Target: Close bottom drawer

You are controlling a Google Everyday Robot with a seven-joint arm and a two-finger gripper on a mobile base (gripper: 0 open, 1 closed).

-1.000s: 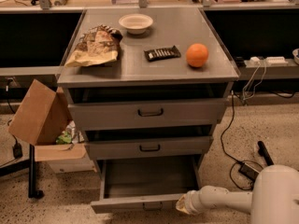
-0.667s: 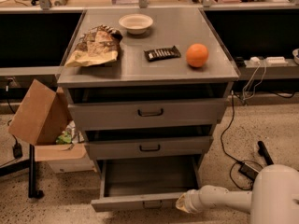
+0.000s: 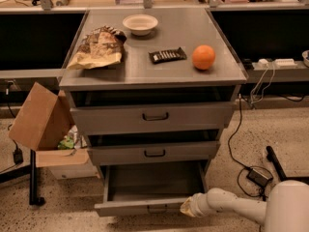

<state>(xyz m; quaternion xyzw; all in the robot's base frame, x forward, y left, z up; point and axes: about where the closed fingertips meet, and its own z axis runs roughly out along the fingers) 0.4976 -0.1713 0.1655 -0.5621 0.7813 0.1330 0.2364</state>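
The bottom drawer point(image 3: 145, 204) of the grey cabinet is pulled out, its long shallow tray point(image 3: 154, 180) empty, with a small dark bar handle on its slim front. My white arm reaches in from the lower right, and my gripper point(image 3: 189, 208) sits against the right end of the drawer's front. The mid-width drawer point(image 3: 154, 152) and the wide top drawer point(image 3: 155, 116) above stand slightly open.
On the cabinet top point(image 3: 154, 71) lie a chip bag point(image 3: 99, 48), a white bowl point(image 3: 140, 23), a dark snack bar point(image 3: 167, 55) and an orange point(image 3: 203, 57). A cardboard box point(image 3: 41, 117) stands left. Cables and a power brick point(image 3: 258, 175) lie on the floor to the right.
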